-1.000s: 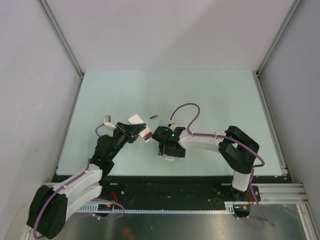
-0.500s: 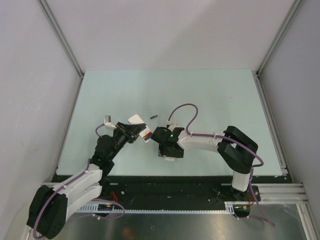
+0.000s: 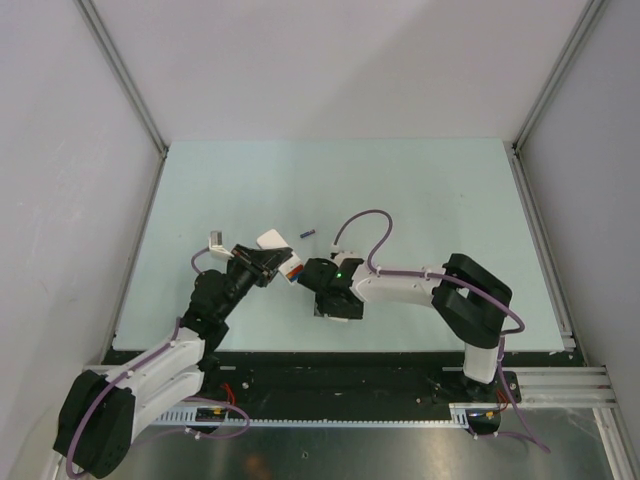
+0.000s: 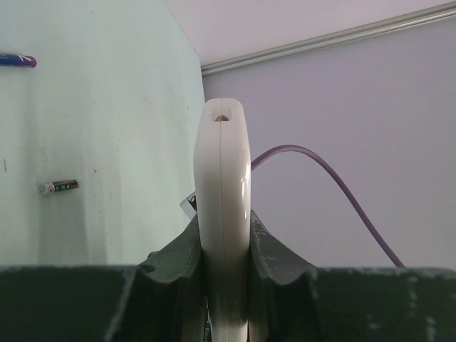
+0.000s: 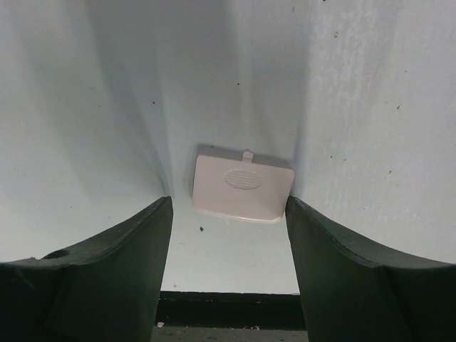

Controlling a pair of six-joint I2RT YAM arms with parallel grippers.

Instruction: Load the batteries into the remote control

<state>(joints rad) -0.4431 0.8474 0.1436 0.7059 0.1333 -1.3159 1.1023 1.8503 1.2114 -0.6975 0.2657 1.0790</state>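
My left gripper [image 3: 268, 263] is shut on the white remote control [image 3: 272, 240] and holds it above the table; red and blue patches [image 3: 292, 270] show at its near end. In the left wrist view the remote control [image 4: 222, 164] stands edge-on between the jaws of the left gripper [image 4: 222, 231]. A dark grey battery [image 4: 58, 187] and a blue-purple battery [image 4: 16, 60] lie on the table. The blue-purple battery [image 3: 307, 233] lies just beyond the remote. My right gripper [image 5: 228, 239] is open, low over a pale battery cover [image 5: 242, 185] that lies flat between its fingertips.
The right gripper [image 3: 325, 298] sits close to the remote's near end, right of the left gripper. The table's dark front edge [image 5: 228, 303] runs near the right fingers [image 5: 107, 278]. A purple cable [image 4: 335, 185] arcs past the remote.
The right gripper has shifted a little left, nearer the remote, and its jaws have narrowed somewhat. The left gripper and the remote have not moved.
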